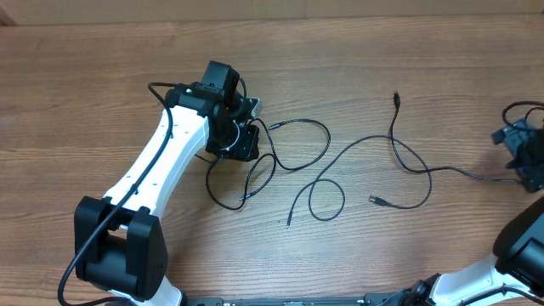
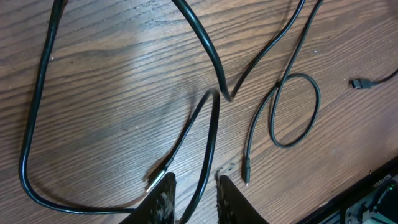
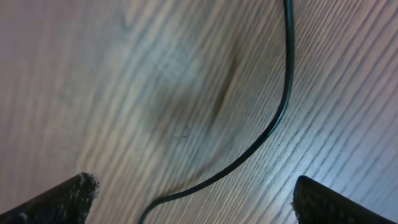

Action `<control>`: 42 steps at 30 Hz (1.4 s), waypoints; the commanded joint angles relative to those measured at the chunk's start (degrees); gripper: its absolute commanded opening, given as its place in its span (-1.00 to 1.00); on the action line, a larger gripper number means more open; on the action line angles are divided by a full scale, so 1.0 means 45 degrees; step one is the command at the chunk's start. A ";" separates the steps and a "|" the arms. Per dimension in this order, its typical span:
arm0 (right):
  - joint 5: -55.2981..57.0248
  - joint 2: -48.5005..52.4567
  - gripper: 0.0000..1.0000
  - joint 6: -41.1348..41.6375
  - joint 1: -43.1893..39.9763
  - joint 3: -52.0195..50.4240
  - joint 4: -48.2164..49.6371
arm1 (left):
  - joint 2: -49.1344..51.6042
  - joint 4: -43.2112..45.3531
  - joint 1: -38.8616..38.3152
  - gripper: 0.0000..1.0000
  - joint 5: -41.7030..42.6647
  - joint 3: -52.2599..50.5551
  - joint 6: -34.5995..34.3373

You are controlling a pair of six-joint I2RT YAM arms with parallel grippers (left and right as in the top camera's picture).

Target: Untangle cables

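Note:
Thin black cables lie loose on the wooden table. One cable (image 1: 327, 140) loops out from my left gripper (image 1: 245, 140) at centre left. Two more strands (image 1: 393, 127) spread to the right, one reaching my right gripper (image 1: 523, 157) at the right edge. In the left wrist view the left gripper (image 2: 194, 186) stands narrowly open. A strand (image 2: 208, 149) runs between its fingers without being pinched, and a silver-tipped plug (image 2: 158, 180) lies by the left finger. The right gripper (image 3: 194, 185) is wide open above a single strand (image 3: 280, 106).
A small plug end (image 2: 245, 171) lies just right of the left fingers, beside a small closed loop (image 2: 295, 112). Another plug (image 1: 378, 201) rests at centre right. The table's front edge (image 2: 373, 180) and the arm bases are close below.

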 commanded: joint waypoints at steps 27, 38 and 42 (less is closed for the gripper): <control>0.0049 -0.0748 -0.93 0.0379 -0.0097 -0.1443 0.1603 | 0.0102 0.0087 -0.0083 -0.55 0.0228 0.0117 0.0146; 0.1098 -0.4605 -0.93 0.0321 -0.0359 0.2725 0.0102 | 0.0102 0.0087 -0.0083 -0.54 0.0219 0.0117 0.0151; 0.1744 -0.5887 -0.93 -0.1389 -0.0369 0.2890 0.1787 | 0.0102 0.0044 -0.0083 -0.54 0.0219 0.0117 0.0155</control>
